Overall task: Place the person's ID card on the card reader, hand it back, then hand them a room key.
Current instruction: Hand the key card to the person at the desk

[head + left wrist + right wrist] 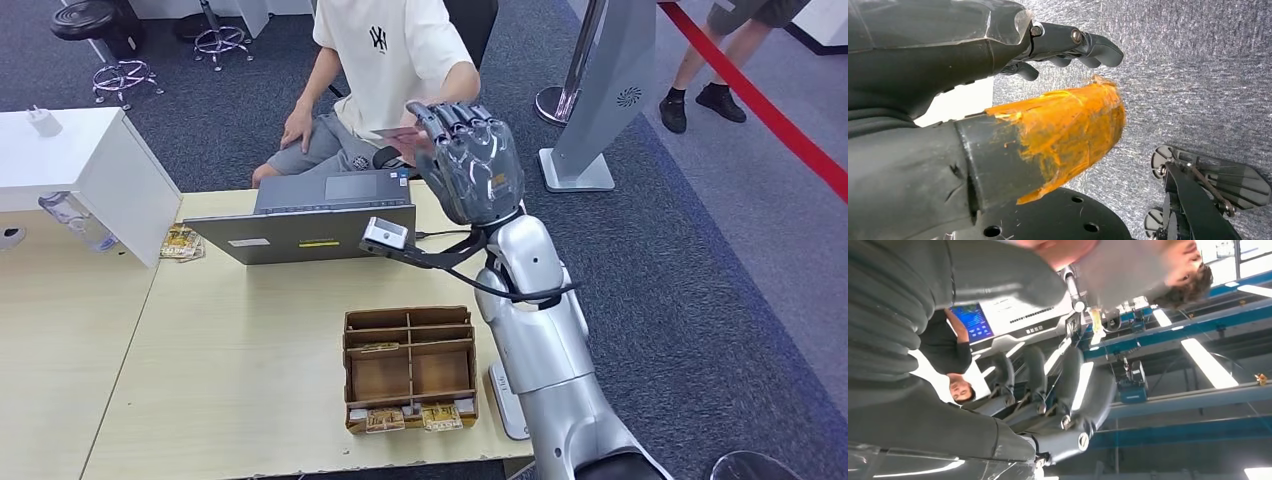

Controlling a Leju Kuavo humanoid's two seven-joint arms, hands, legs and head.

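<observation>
The worktop [250, 350] carries a laptop [315, 215] and, nearer, a divided cardboard tray [410, 368]. The raised right hand [470, 160], fingers apart, is right beside the seated person's [385, 60] reddish ID card [393, 133]; whether it grips it is unclear. The left hand [998, 100] hangs with fingers loosely apart over carpet.

Black NY logo on person's white T-shirt [385, 55].

A light wooden table [250, 400] is seen, standing on grey carpet floor [700, 300]. On it an open grey laptop [310, 225] is placed at the far edge. A brown cardboard organizer [410, 368] with compartments is set near the front edge. A white card reader [505, 400] is laid just beside the organizer, at the table's right edge. A small yellowish packet [182, 242] is found left of the laptop.
</observation>
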